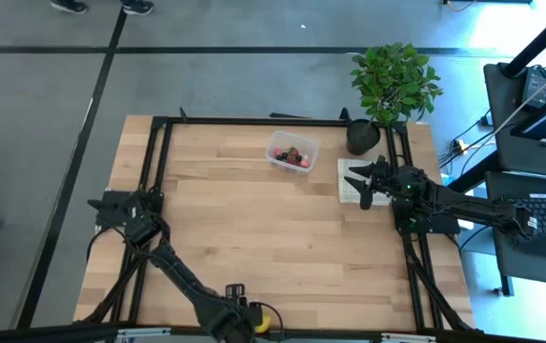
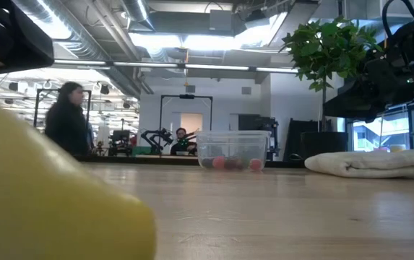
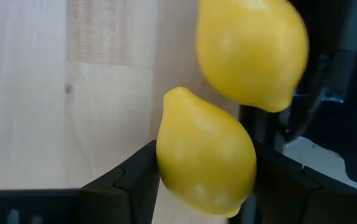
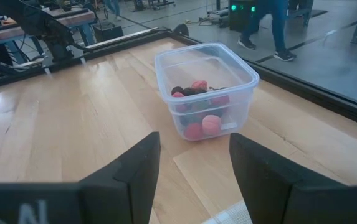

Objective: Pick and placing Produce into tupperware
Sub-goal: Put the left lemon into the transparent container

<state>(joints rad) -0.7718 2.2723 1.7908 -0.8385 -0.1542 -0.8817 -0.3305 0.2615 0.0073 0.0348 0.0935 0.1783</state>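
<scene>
Lemons occupy our left gripper (image 3: 206, 180) at the table's near edge: its fingers bracket one lemon (image 3: 206, 158), narrow tip pointing away from the wrist, a second lemon (image 3: 250, 53) just beyond. We judge the jaws closed on it, holding it. Moving right, the tupperware (image 1: 292, 152) sits near the far edge, already holding red and dark berries (image 4: 197, 112), diagonally well apart from that lemon. Farther right, our right gripper (image 1: 366, 183) hovers above the beige cloth (image 1: 349, 181), fingers spread and empty, far nearer the tupperware.
</scene>
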